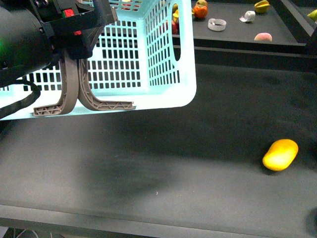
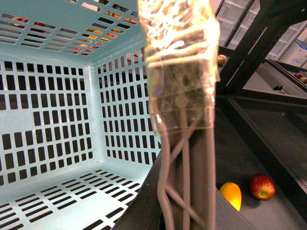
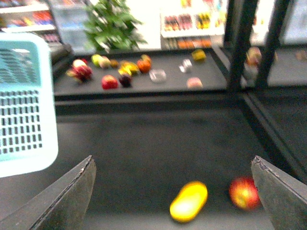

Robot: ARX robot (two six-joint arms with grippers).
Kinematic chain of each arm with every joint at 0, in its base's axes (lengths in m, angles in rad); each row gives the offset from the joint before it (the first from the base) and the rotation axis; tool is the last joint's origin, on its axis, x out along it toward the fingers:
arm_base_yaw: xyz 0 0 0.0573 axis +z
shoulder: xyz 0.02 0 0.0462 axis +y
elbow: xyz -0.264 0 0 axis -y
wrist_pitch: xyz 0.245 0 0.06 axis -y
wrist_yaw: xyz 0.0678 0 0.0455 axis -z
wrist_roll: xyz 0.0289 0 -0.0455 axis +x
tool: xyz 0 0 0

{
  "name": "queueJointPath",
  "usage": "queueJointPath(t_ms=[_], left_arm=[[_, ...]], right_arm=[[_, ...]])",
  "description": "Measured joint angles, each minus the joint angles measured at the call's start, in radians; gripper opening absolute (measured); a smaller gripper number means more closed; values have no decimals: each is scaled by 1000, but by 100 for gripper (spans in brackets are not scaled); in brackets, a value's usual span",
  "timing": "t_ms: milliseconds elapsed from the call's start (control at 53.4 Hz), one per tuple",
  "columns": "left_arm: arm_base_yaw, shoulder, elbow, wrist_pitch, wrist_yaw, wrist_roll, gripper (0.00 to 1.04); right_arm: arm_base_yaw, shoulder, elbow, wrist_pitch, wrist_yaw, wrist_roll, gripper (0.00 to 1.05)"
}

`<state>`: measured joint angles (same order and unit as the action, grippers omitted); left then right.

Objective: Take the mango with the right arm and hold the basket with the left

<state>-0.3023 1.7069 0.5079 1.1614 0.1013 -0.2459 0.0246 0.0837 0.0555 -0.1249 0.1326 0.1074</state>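
The right gripper (image 3: 171, 162) hangs above the front of the black surface (image 1: 148, 173) with its two fingers (image 3: 72, 191) spread wide and nothing between them. Past them lies the mango (image 1: 280, 154), on its side close to the surface's right edge and toward its front edge, touching neither gripper. In the right wrist view a red apple (image 3: 244, 192) lies just beside the mango, apart from it. Well apart from both, over the left part of the surface toward its far edge, is the turquoise basket (image 1: 168, 99), tilted, with its two grey-brown handles (image 1: 74, 94) brought together side by side. The left gripper (image 1: 75, 47) is pressed together on those handles at their top. Beyond the far edge, a raised shelf (image 1: 233, 37) carries a pale peach (image 1: 263, 36), a starfruit (image 1: 261, 6), a tape roll (image 1: 217, 24) and other fruit.
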Motion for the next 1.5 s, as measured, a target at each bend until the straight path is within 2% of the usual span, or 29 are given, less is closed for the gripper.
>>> queueJointPath(t_ms=[56, 150, 300, 412, 487, 637, 880, 1030, 1142, 1498], left_arm=[[0, 0, 0, 0, -1, -1, 6], [0, 0, 0, 0, 0, 0, 6], [0, 0, 0, 0, 1, 0, 6], [0, 0, 0, 0, 1, -1, 6], [0, 0, -1, 0, 0, -1, 6], [0, 0, -1, 0, -1, 0, 6], [0, 0, -1, 0, 2, -1, 6], [0, 0, -1, 0, 2, 0, 6], [0, 0, -1, 0, 1, -1, 6], [0, 0, -1, 0, 2, -1, 6]], right_arm=[[-23, 73, 12, -1, 8, 80, 96], [-90, 213, 19, 109, -47, 139, 96], [-212, 597, 45, 465, -167, 147, 96], [-265, 897, 85, 692, -201, 138, 96], [-293, 1104, 131, 823, -195, 137, 96], [-320, 1427, 238, 954, -185, 148, 96], [-296, 1825, 414, 995, -164, 169, 96], [-269, 2008, 544, 984, -151, 201, 96], [-251, 2157, 681, 949, -105, 224, 96], [-227, 2393, 921, 844, -2, 311, 96]])
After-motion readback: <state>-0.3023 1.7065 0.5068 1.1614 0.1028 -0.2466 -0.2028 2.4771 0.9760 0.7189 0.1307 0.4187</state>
